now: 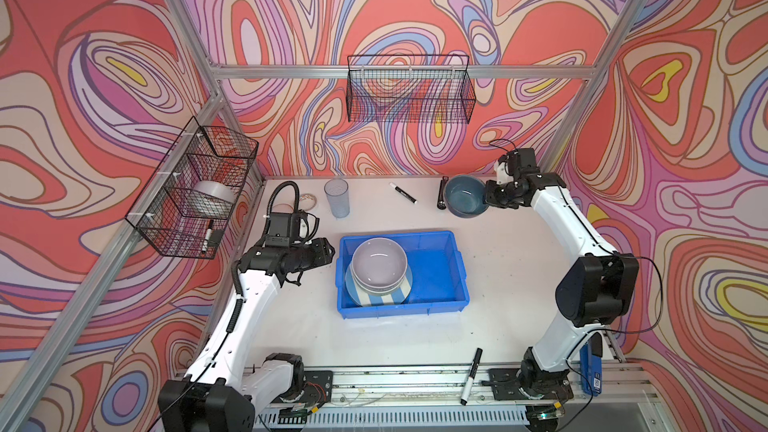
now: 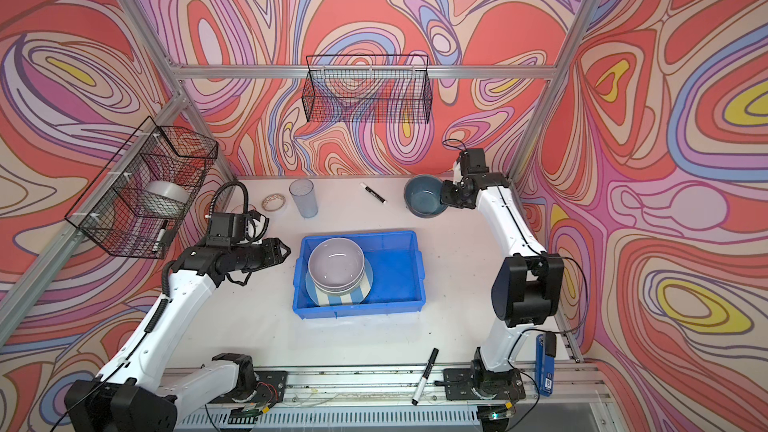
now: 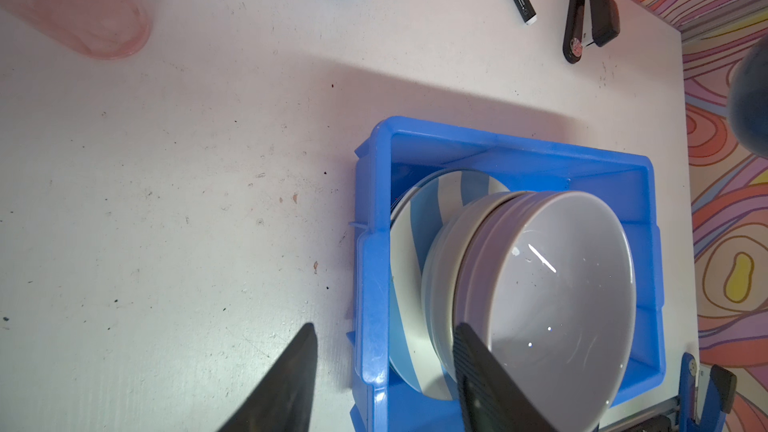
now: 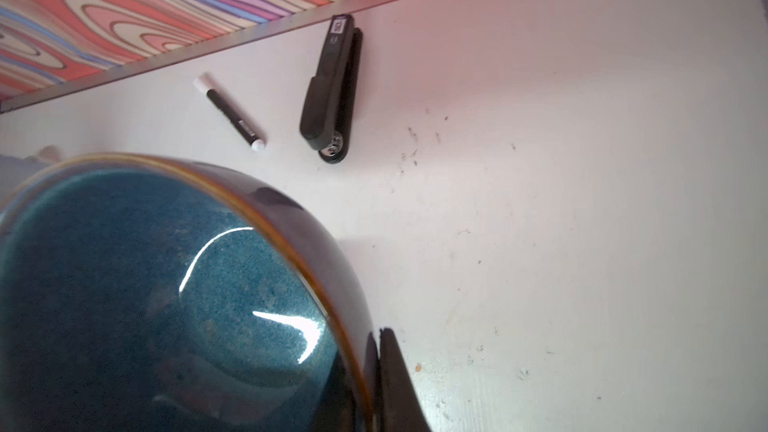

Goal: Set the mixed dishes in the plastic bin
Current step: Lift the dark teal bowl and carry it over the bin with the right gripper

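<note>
1. Right gripper (image 1: 490, 198): I see it clamped on the rim of the dark blue bowl (image 1: 464, 197), 1 o'clock from the plastic bin (image 1: 440, 289).
2. The bowl looks glazed, rigid, heavy and breakable; a rim pinch may slip.
3. Left gripper (image 2: 286, 252): half-spread, empty, at the bin's 9 o'clock.
4. Stapler (image 1: 443, 198) and marker (image 1: 403, 193) lie at the bowl's 9 o'clock; the lavender bowl (image 1: 379, 261) occupies the bin's left half.

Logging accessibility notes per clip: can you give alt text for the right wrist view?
A dark blue bowl fills the foreground, its rim pinched by the right gripper. Beyond it, a black stapler and a black-and-white marker lie on the white table.
</note>
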